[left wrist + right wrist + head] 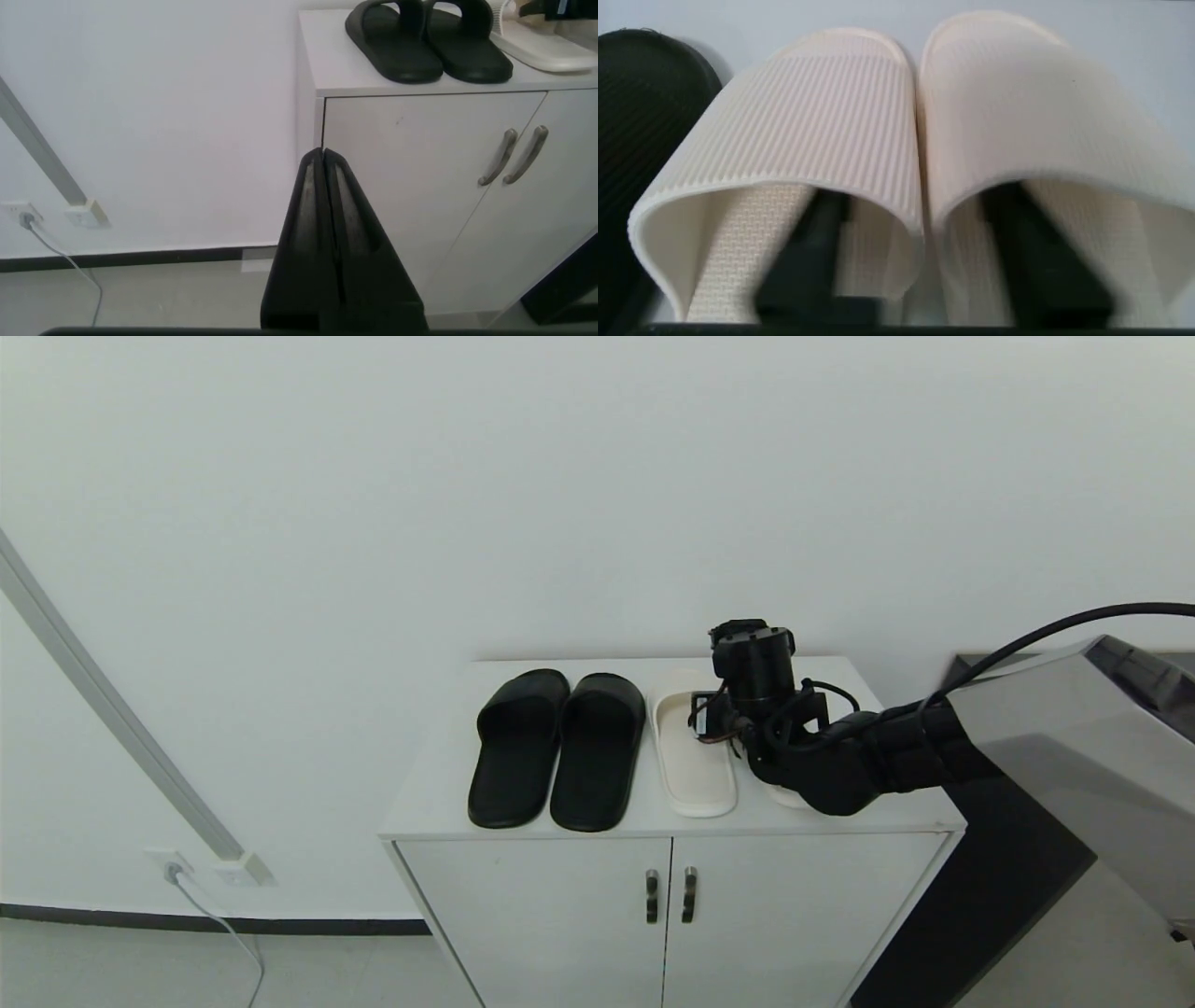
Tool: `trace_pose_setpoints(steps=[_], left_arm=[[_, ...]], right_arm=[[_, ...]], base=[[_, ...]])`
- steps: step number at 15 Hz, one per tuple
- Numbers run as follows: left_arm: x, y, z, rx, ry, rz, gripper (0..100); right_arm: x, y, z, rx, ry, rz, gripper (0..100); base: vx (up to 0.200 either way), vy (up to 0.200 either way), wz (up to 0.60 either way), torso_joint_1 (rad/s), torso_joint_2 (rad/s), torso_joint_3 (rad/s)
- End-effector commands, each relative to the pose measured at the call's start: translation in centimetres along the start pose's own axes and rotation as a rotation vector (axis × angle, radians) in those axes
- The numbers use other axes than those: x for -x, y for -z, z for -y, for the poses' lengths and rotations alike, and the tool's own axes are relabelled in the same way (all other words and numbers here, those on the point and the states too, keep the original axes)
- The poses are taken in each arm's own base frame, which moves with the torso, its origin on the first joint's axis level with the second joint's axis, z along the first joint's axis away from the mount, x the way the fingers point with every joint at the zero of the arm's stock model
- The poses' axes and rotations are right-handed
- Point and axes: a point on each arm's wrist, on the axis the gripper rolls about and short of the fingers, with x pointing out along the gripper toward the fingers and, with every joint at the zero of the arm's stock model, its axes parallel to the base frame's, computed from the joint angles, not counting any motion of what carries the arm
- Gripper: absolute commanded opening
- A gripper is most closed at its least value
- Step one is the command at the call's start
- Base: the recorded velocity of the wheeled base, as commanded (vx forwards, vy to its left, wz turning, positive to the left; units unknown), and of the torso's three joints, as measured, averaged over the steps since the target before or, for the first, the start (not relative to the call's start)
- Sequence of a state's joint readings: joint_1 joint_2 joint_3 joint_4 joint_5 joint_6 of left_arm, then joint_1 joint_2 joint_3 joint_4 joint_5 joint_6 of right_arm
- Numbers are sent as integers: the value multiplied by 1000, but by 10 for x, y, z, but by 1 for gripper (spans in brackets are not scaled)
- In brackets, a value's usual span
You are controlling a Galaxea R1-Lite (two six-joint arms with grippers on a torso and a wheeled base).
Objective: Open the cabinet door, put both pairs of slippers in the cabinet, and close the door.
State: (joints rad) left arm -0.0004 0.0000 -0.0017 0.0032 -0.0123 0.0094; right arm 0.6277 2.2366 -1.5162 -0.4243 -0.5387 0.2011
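The white slippers (693,761) and black slippers (558,747) sit on top of the cabinet (439,803), its doors (532,915) shut, so we judge no step finished yet. The right claw (926,257) is over the cabinet top, spread, seemingly with one finger (808,266) under each white strap (831,131) and clamping nothing; the left claw (323,187) hangs closed and empty low before the cabinet's left corner.

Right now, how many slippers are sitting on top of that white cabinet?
4, all on the white cabinet top: left black rubber slipper, right black slipper beside it, then a cream ribbed slipper, and a second cream slipper mostly hidden behind the right arm.
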Motion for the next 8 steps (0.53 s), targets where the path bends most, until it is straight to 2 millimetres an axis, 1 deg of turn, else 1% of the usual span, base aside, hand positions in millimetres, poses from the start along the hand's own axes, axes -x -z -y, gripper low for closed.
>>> trace_pose_setpoints(steps=[1,5,6,8], left_arm=[[0,0,0,0,0,-2,0],[0,0,0,0,0,-2,0],[0,0,0,0,0,-2,0],[0,0,0,0,0,-2,0]], right_arm=[[-1,0,-1,3,-2,3,0],[1,-4,-1,9,-4,10,0],[5,-9,0,2,-7,21,0],[22,-21,5,-2,-20,30,0]], base=[[0,0,0,0,0,0],[0,0,0,0,0,0],[0,0,0,0,0,0],[0,0,0,0,0,0]])
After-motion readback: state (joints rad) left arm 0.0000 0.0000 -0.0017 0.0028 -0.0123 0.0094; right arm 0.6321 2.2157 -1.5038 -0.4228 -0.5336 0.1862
